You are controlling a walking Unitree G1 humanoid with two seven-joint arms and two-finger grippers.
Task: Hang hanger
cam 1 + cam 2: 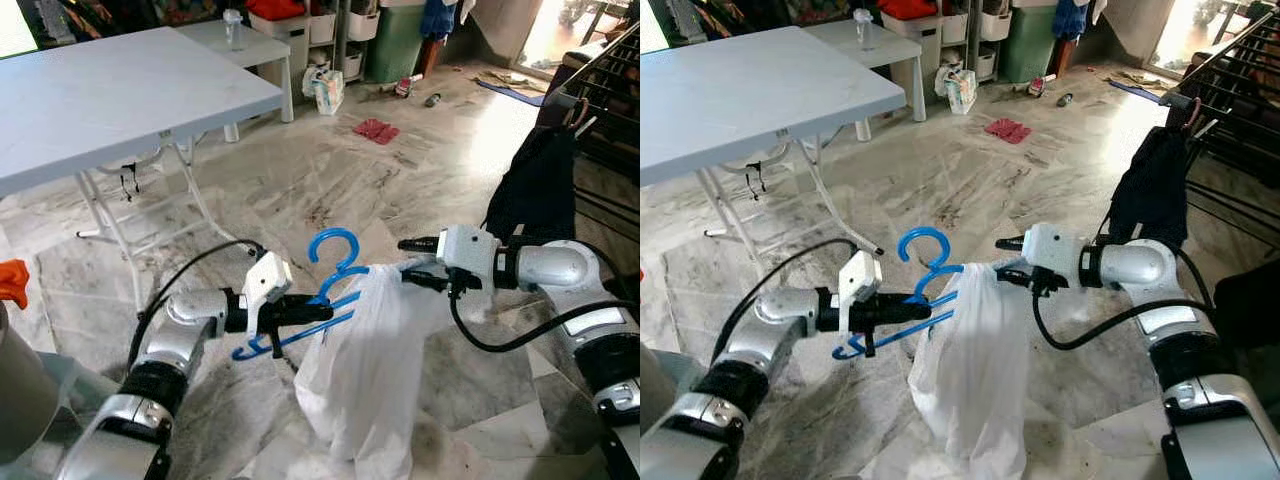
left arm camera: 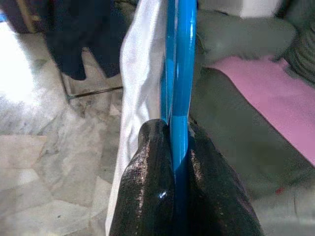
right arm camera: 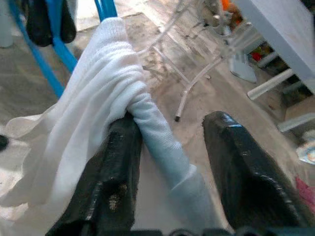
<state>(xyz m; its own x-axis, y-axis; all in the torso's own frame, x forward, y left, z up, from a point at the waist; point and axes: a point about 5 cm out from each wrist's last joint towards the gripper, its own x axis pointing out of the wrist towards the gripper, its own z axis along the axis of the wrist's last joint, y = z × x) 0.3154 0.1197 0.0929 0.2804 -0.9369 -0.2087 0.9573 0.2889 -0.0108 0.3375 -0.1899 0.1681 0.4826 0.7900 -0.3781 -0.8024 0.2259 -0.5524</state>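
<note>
My left gripper [image 1: 312, 309] is shut on the left shoulder of a blue plastic hanger [image 1: 335, 250], held level at mid-height over the floor with its hook pointing up. In the left wrist view the blue hanger [image 2: 180, 73] is pinched between the two black fingers [image 2: 147, 191]. A white garment [image 1: 365, 370] drapes from the hanger's right half and hangs down. My right gripper [image 1: 418, 277] is at the garment's upper right corner. Its fingers [image 3: 118, 162] stand apart, open, with a fold of the white garment [image 3: 113, 83] lying between them against one finger.
A white folding table [image 1: 100, 90] stands at the back left. A black drying rack [image 1: 610, 70] with a dark garment [image 1: 540, 190] hanging on it is at the right. Red slippers [image 1: 375, 130] and storage bins lie farther back on the marble floor.
</note>
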